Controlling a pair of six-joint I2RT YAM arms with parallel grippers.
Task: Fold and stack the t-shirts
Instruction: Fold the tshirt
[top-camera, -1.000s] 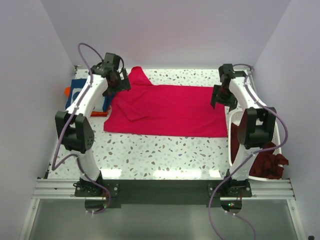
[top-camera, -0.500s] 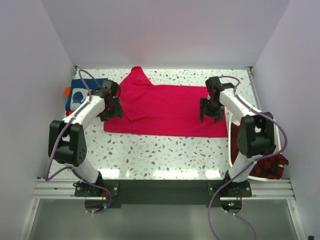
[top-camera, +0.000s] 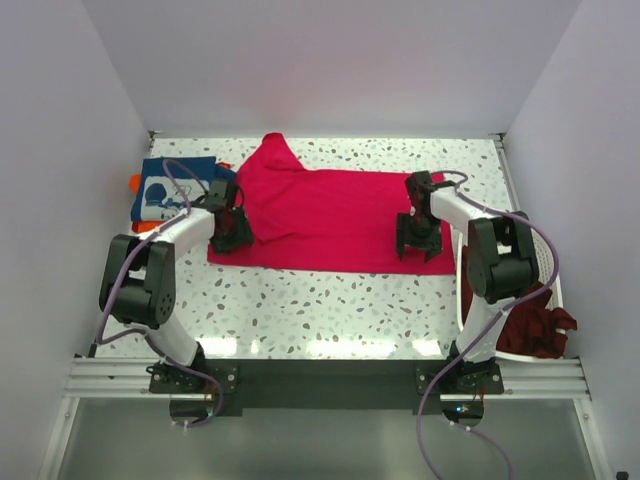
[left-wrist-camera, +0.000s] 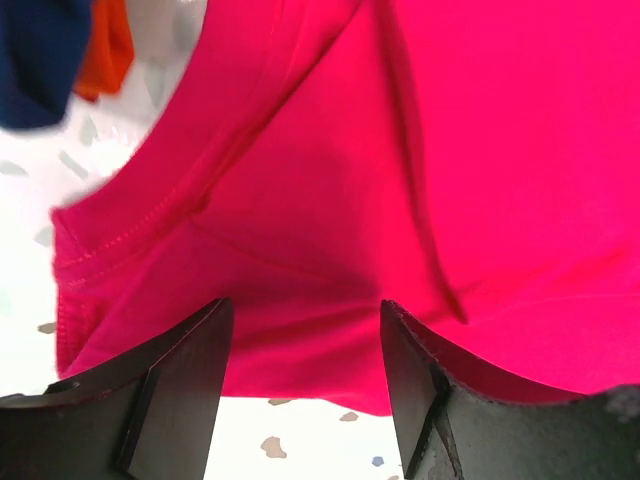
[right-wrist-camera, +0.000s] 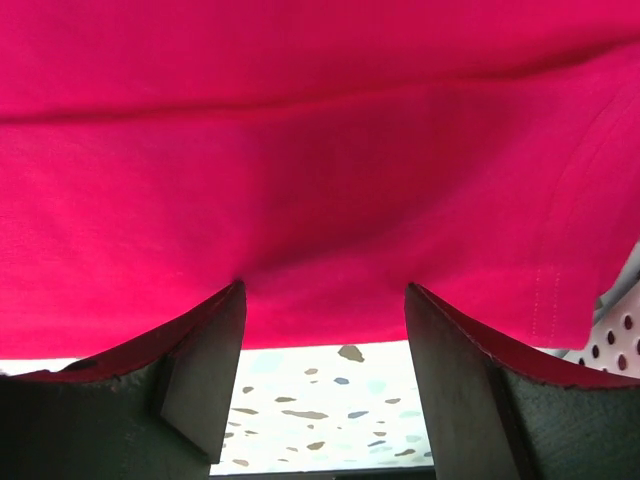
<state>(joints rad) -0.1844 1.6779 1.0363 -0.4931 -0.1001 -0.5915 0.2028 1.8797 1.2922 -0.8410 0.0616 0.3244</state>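
On my screen, bright overhead light glares white along the near edge of the table, while both wrist views soften their dark fingers against the saturated crimson-pink t-shirt.

white links, black joints, purple cables, black pincer fingers

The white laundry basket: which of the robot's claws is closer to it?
Right. The right gripper is over the pink t-shirt's end beside the basket; the left gripper is at the shirt's opposite end, near the navy shirt.
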